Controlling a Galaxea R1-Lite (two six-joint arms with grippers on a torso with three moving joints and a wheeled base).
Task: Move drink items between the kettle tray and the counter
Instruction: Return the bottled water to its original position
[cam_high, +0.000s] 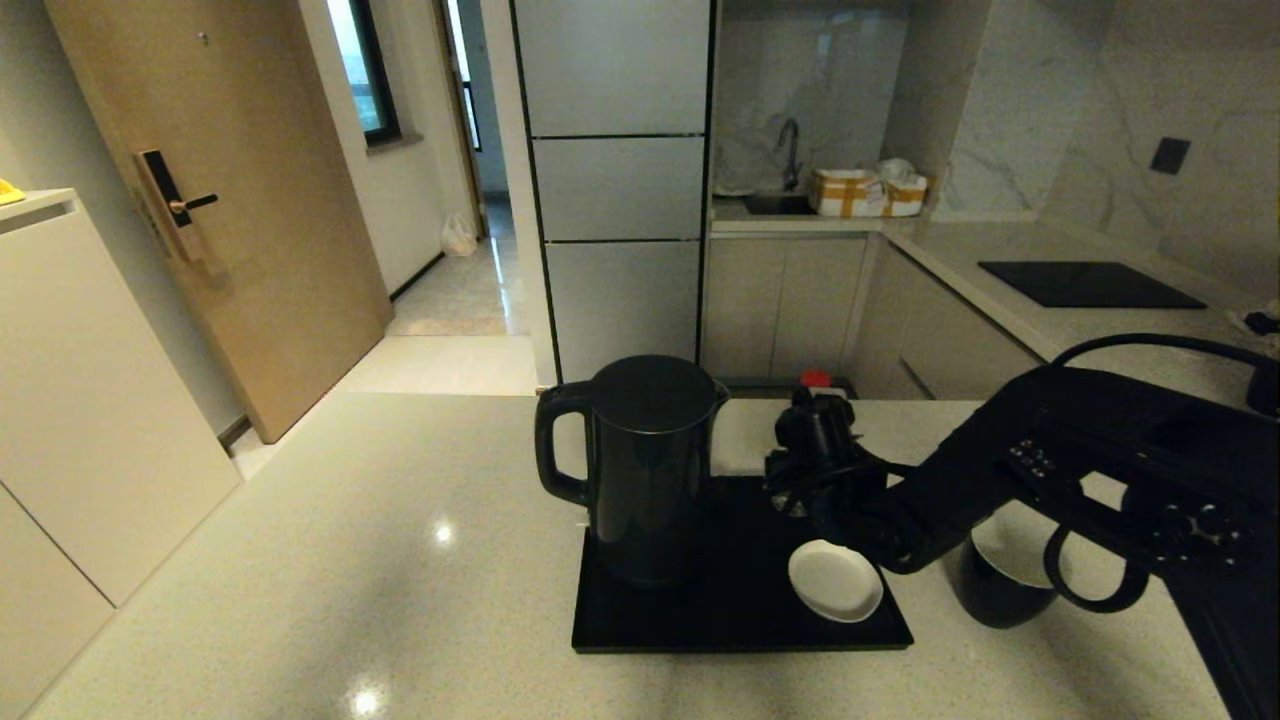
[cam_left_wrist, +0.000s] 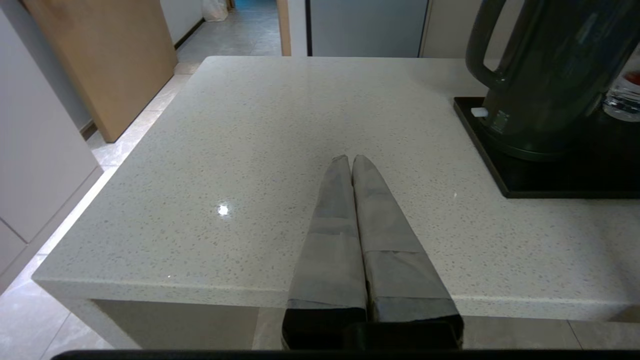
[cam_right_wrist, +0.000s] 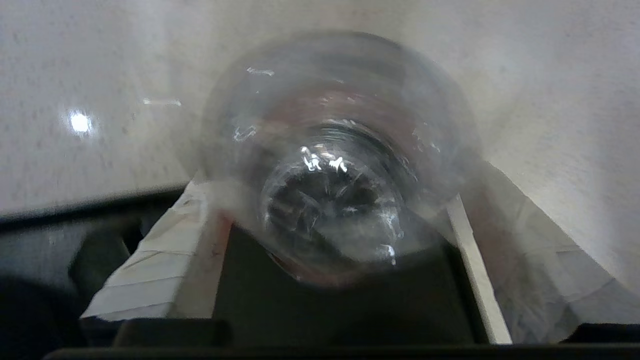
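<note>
- The left gripper (cam_left_wrist: 350, 162) is at the near edge of the counter (cam_high: 330, 560), to the left of the tray; its two grey fingers (cam_left_wrist: 327, 235) are pressed together with nothing between them, pointing across the bare stone.
- The black cup (cam_high: 1000, 585) with the white inside stands on the counter just beside the right edge of the kettle tray (cam_high: 690, 620), partly behind the right arm.
- A small white saucer (cam_high: 835, 580) lies on the near right part of the tray.
- The right arm comes in from the right side, stretched low over the cup and the saucer, with the wrist bent toward the far side of the tray.
- The right gripper (cam_high: 815, 425) is over the far right corner of the tray, and its taped fingers (cam_right_wrist: 165, 255) are clamped on both sides of the clear bottle (cam_right_wrist: 332, 155).
- In the head view only the red cap (cam_high: 816, 379) shows above the gripper.
- The kettle (cam_high: 645, 470) stands upright on the left part of the tray, handle to the left.
</note>
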